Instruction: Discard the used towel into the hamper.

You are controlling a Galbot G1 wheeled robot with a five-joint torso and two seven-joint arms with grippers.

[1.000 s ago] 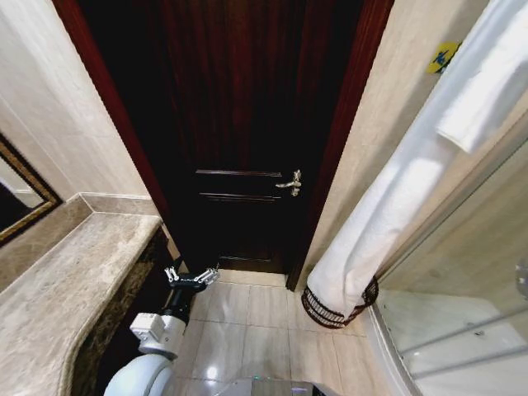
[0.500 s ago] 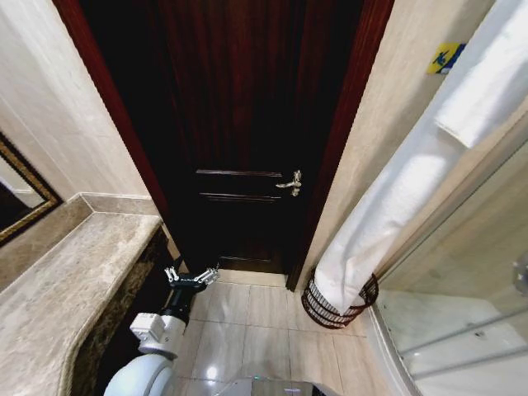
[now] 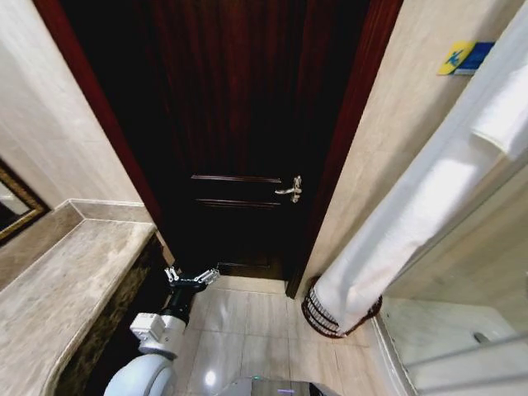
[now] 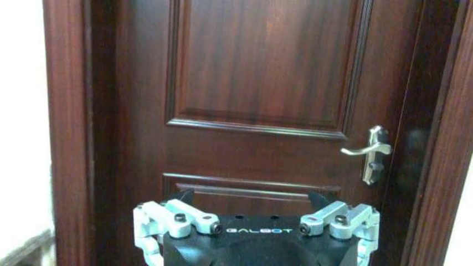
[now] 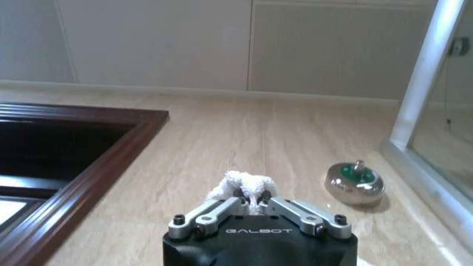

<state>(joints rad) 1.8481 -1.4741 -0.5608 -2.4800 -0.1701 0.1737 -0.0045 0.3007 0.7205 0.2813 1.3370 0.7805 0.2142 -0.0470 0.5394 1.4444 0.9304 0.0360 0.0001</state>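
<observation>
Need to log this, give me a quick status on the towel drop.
Right gripper shut on white towel. Towel's lower end sits in the hamper by the door frame. Left gripper open, low by the counter. Nothing blocking.

Small bathroom. Dark reddish-brown wooden door [image 3: 239, 140] with raised panels, silver lever handle [image 3: 290, 189], matching dark frame. Beige tiled walls, glossy beige floor tiles [image 3: 247, 318]. Marble-look counter [image 3: 58, 289] on left, dark-framed mirror [image 3: 15, 206] above it. Yellow-and-blue sign [image 3: 464, 58] on right wall. Glass shower enclosure [image 3: 462, 330] at right.
</observation>
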